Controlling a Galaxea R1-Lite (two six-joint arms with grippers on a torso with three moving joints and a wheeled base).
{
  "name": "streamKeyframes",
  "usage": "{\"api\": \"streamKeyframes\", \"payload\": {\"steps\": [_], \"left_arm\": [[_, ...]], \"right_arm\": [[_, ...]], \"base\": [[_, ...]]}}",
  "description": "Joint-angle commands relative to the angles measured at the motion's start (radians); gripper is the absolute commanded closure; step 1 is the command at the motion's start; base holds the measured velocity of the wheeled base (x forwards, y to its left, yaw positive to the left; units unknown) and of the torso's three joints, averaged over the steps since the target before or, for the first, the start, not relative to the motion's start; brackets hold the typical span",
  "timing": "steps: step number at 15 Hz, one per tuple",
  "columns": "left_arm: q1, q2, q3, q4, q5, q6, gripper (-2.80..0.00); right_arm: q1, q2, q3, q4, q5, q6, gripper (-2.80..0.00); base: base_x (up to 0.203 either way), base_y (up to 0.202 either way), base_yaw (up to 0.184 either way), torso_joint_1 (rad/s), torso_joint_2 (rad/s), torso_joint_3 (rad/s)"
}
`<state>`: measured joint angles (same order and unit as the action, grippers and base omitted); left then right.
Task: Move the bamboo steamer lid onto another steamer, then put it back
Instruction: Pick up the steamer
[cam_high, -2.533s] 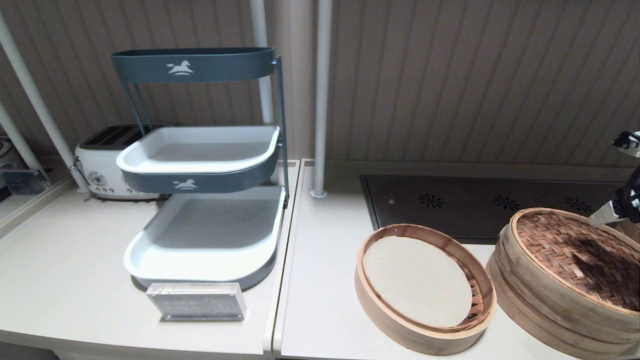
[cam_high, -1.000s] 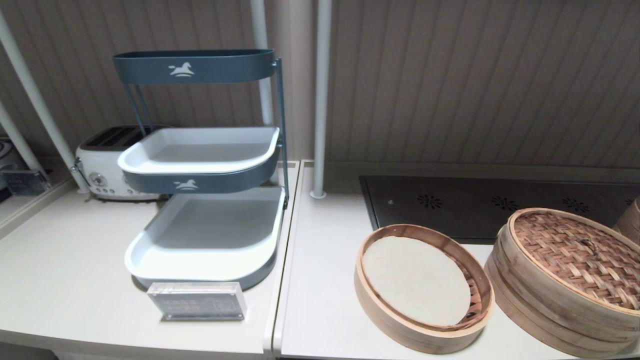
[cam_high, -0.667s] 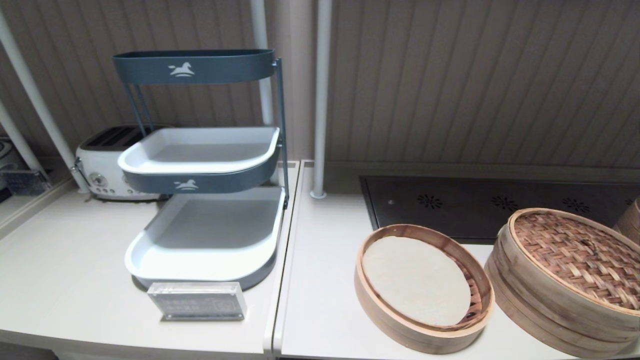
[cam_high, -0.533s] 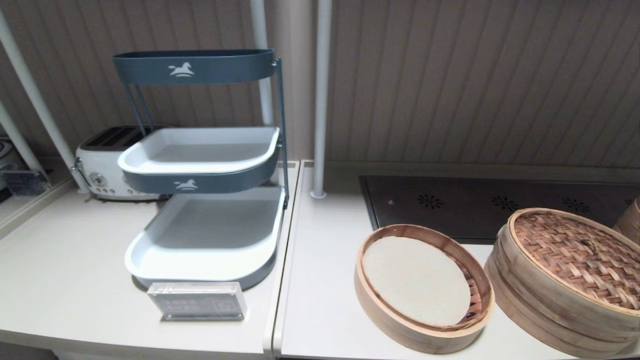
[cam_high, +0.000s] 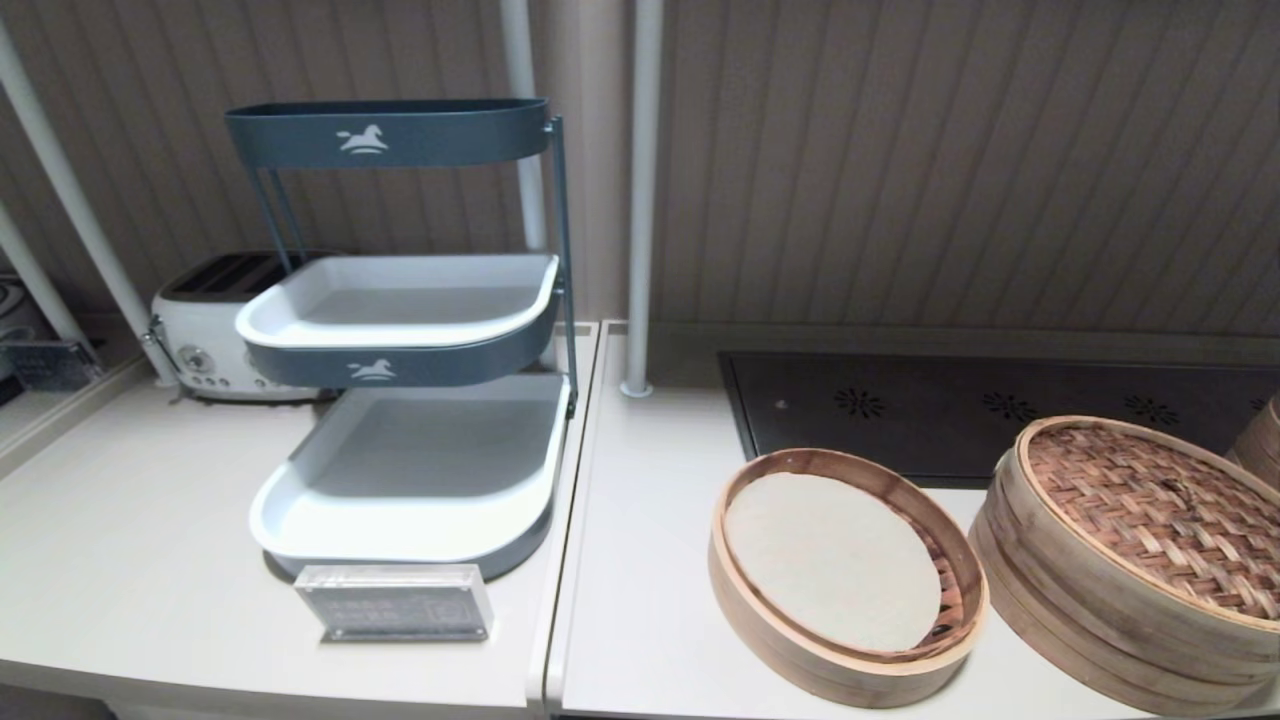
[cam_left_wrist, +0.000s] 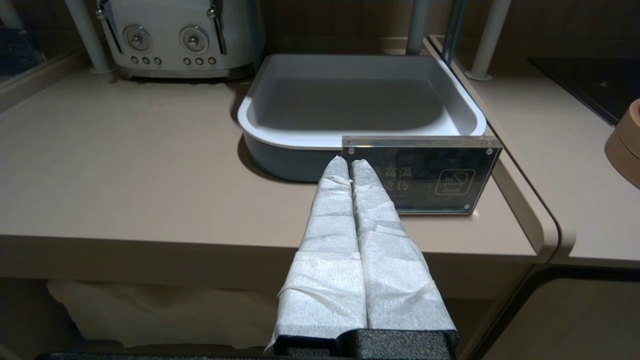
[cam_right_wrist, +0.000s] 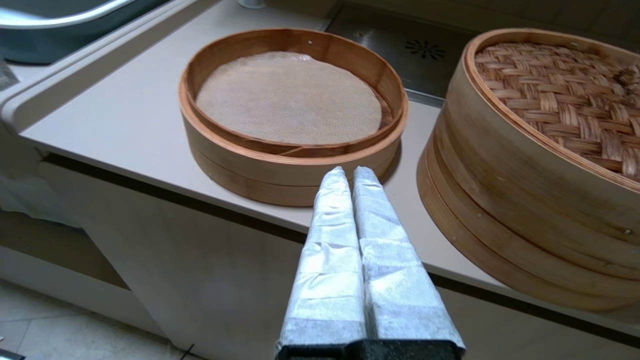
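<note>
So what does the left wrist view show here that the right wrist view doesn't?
Only the left wrist view shows the left gripper, shut and empty in front of the counter, plus the toaster and the clear sign before the grey tray. Only the right wrist view shows the right gripper, also shut and empty, the lid on the covered steamer, and the open steamer's liner. Both share the pale counter and a bit of the dark cooktop.
</note>
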<state>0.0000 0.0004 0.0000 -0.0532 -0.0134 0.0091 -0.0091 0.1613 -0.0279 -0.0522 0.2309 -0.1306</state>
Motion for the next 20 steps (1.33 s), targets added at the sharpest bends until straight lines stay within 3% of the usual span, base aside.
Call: {"api": "streamKeyframes", "payload": {"steps": [1,4,6,7,10,13,20], "left_arm": [[0.000,-0.002,0.028,0.000,0.000,0.000,0.00],[0.000,-0.003,0.028,0.000,0.000,0.000,0.00],[0.000,-0.003,0.028,0.000,0.000,0.000,0.00],[0.000,-0.002,0.028,0.000,0.000,0.000,0.00],[0.000,-0.002,0.028,0.000,0.000,0.000,0.00],[0.000,-0.002,0.028,0.000,0.000,0.000,0.00],[0.000,-0.002,0.028,0.000,0.000,0.000,0.00]], "right_arm": [[0.005,-0.102,-0.008,0.043,0.007,0.001,0.00],[0.003,-0.162,-0.028,0.112,-0.004,0.012,0.00],[0.004,-0.161,-0.005,0.110,-0.163,0.006,0.00],[0.004,-0.159,0.028,0.097,-0.202,-0.005,0.00],[0.005,-0.160,0.043,0.038,-0.199,-0.009,0.00],[0.003,-0.162,0.048,0.027,-0.208,0.104,0.00],[0.003,-0.161,0.052,0.015,-0.209,0.094,0.00]], "base": [[0.000,0.000,0.000,0.000,0.00,0.000],[0.000,0.000,0.000,0.000,0.00,0.000],[0.000,0.000,0.000,0.000,0.00,0.000],[0.000,0.000,0.000,0.000,0.00,0.000],[0.000,0.000,0.000,0.000,0.00,0.000],[0.000,0.000,0.000,0.000,0.00,0.000],[0.000,0.000,0.000,0.000,0.00,0.000]]}}
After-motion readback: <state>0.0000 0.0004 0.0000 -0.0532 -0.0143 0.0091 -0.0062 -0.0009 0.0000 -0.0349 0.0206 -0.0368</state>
